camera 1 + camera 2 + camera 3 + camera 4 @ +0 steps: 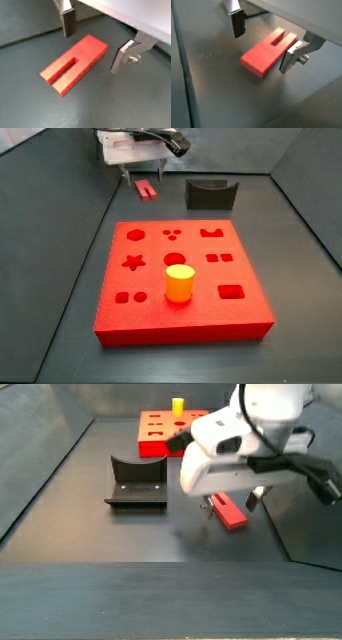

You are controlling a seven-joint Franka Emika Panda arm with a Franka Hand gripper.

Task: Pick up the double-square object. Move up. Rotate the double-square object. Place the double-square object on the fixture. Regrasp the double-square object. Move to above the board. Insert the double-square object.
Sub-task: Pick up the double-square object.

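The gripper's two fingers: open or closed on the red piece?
Open: the gripper straddles the double-square object on the floor, fingers apart.

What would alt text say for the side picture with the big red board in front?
A robot gripper hangs open over a small red block lying on the grey floor behind a large red board with shaped holes. A yellow cylinder stands on the board, and a dark fixture sits beside the block.

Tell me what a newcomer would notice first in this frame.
The big red board fills the middle of the floor, with a yellow cylinder standing in one of its holes. Beyond it, the gripper hangs open over the small red double-square object, which lies flat on the grey floor, one of the fingers on either side of it. The dark fixture sits beside them, with nothing on it.
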